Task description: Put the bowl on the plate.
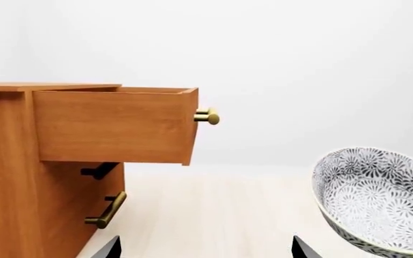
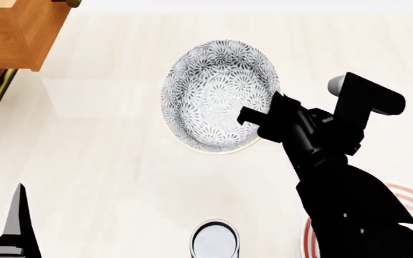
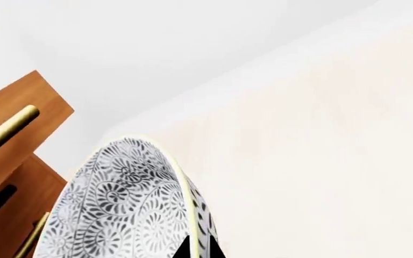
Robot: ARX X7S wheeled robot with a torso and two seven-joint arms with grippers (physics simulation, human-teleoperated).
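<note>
Right gripper (image 2: 253,119) clamped on bowl (image 2: 217,94) rim, bowl tilted, frame centre-top in head view; plate (image 2: 407,196) peeks out lower right behind the arm. Left gripper (image 1: 203,248) fingertips apart, nothing held; wooden cabinet (image 1: 20,177) upper left, drawer (image 1: 113,126) open

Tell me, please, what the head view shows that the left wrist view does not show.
Only the head view shows the right gripper holding the bowl's rim, the red-ringed plate partly hidden behind that arm, and a small round cup at the near edge. Only the left wrist view shows the open drawer from the side, with its brass knob. Both show the bowl, the wooden cabinet and the pale table.
</note>
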